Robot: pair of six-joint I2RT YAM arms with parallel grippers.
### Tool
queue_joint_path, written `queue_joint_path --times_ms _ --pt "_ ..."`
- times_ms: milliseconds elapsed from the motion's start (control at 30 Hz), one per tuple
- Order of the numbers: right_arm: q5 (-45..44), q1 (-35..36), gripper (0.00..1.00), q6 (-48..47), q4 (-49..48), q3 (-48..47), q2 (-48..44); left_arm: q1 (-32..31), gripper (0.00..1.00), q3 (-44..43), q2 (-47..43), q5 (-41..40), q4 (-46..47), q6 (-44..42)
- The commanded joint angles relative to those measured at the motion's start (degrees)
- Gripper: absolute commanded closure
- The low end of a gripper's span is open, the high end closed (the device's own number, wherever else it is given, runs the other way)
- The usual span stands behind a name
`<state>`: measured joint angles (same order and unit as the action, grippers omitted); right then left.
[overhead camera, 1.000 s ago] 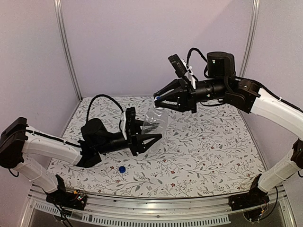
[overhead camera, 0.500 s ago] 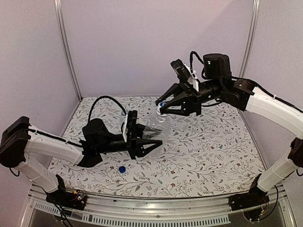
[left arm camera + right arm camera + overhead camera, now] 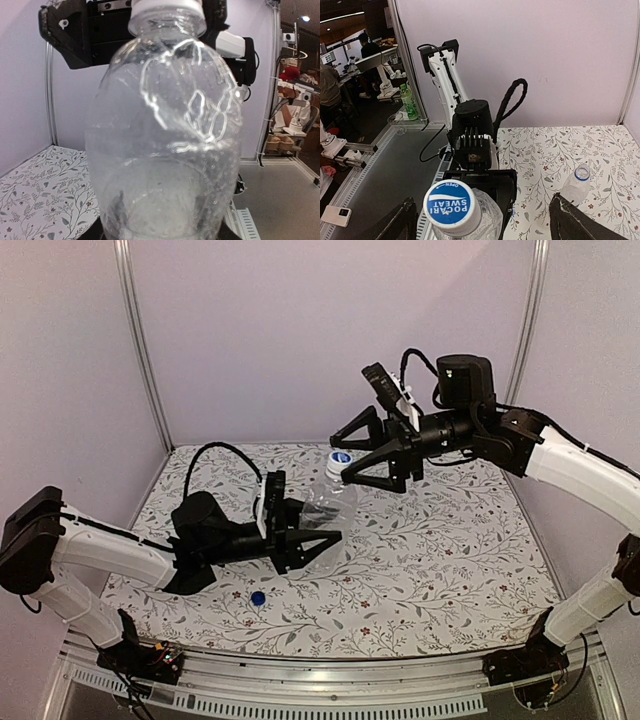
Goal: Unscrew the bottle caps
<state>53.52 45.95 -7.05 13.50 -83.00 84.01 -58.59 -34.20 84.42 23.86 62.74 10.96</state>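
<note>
Left gripper [image 3: 315,540] clamps the plain bottle [image 3: 330,502] by its body; my right gripper [image 3: 341,459] stands wide open around its white cap [image 3: 451,207], still on. Only my right wrist view shows the second bottle [image 3: 574,187] on the table [image 3: 450,560]; only the top view, the loose blue cap [image 3: 258,598].

Light falls soft and even from above, so the overhead view is slightly dim and shadows on the flowered tablecloth [image 3: 450,540] are weak. At my left wrist the clear plain plastic bottle [image 3: 165,140] carries white glare streaks and its base blurs. At my right wrist the white-and-blue round cap [image 3: 452,207] is sharp, while my right fingertips [image 3: 570,220] are dark and soft.
</note>
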Motion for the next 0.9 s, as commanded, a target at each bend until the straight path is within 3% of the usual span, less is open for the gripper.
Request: queue_joint_path --times_ms 0,233,400,533,867 --pt "-6.0 -0.3 0.10 3.0 -1.9 1.2 -4.1 0.4 0.56 -0.3 -0.6 -6.5 -0.7 -1.0" --pt "-14.1 -0.3 0.10 9.5 -4.5 0.9 -5.0 0.0 0.56 -0.7 -1.0 -13.6 -3.3 -1.6" --pt "-26.3 0.8 0.12 17.0 -6.0 0.1 -4.1 -1.0 0.56 -1.2 -1.1 -18.7 -4.7 -3.1" --pt "-34.8 3.7 0.12 17.8 -3.6 -2.2 -2.7 -2.2 0.56 -1.8 -1.1 -22.7 -6.2 -4.6" --pt "-39.2 6.3 0.19 19.7 -0.2 -4.8 1.1 -4.1 0.55 -2.9 -1.1 -30.3 -8.3 -7.9"
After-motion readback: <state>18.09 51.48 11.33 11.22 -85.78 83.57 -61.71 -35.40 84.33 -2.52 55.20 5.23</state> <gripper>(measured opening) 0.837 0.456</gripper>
